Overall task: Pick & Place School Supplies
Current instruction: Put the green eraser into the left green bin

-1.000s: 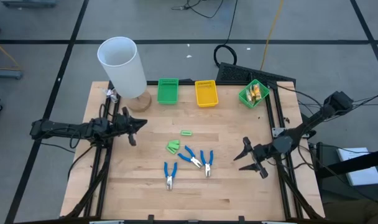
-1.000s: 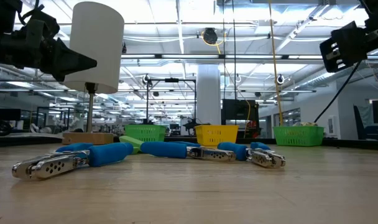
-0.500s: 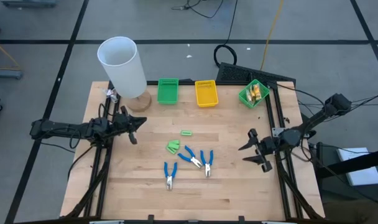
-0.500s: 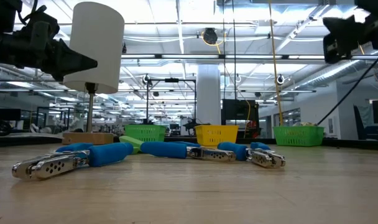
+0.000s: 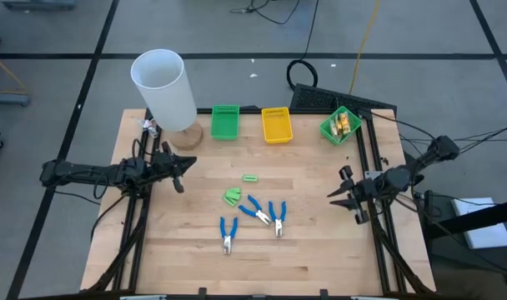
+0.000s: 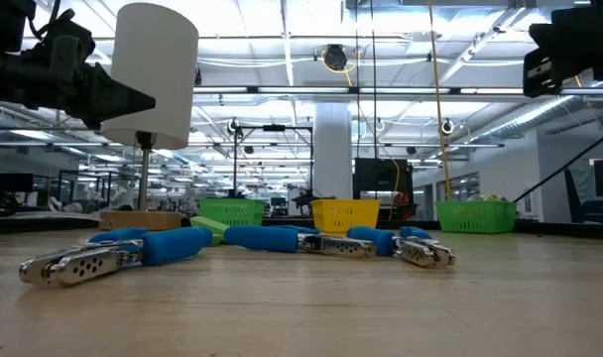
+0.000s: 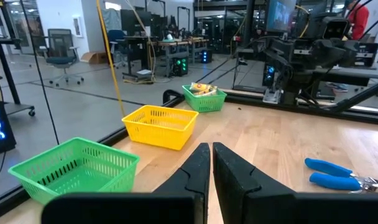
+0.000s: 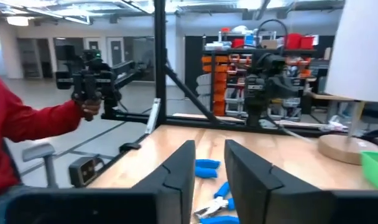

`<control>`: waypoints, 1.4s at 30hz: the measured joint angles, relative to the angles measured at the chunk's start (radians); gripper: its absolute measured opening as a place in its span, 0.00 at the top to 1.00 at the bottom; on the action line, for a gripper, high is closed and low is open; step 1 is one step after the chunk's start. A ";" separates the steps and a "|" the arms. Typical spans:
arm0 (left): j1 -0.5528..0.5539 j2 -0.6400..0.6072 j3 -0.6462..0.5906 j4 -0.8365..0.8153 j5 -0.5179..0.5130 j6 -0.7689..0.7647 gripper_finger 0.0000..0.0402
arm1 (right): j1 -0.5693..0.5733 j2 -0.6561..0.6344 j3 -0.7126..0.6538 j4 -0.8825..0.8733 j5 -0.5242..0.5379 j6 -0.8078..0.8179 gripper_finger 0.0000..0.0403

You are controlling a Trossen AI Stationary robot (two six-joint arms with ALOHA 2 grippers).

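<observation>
Blue-handled pliers (image 5: 257, 210) well apart from right tool (image 5: 347, 191)

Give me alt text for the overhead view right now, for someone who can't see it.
Three blue-handled pliers and several light-green pieces lie mid-table on the wooden table, untouched. The left claw, shut, sits at the left edge; the right claw hangs empty at the right edge. Along the back: a white cylinder, a green bin, a yellow bin and a corner green bin holding yellow-orange items.
</observation>
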 joint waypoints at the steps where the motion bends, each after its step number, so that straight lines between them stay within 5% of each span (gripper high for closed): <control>1: 0.000 0.000 0.000 0.000 0.000 0.000 0.95 | -0.013 -0.019 0.000 -0.015 0.000 -0.005 0.83; 10: 0.000 0.000 0.000 0.002 -0.001 0.027 0.95 | -0.175 -0.110 -0.001 -0.100 -0.079 -0.023 0.99; 27: 0.000 0.000 0.000 0.015 -0.001 0.024 0.95 | -0.501 -0.140 -0.001 -0.237 -0.477 -0.008 1.00; 42: 0.000 0.027 0.000 0.028 0.044 -0.077 0.95 | -0.548 -0.135 -0.001 -0.238 -0.502 0.162 1.00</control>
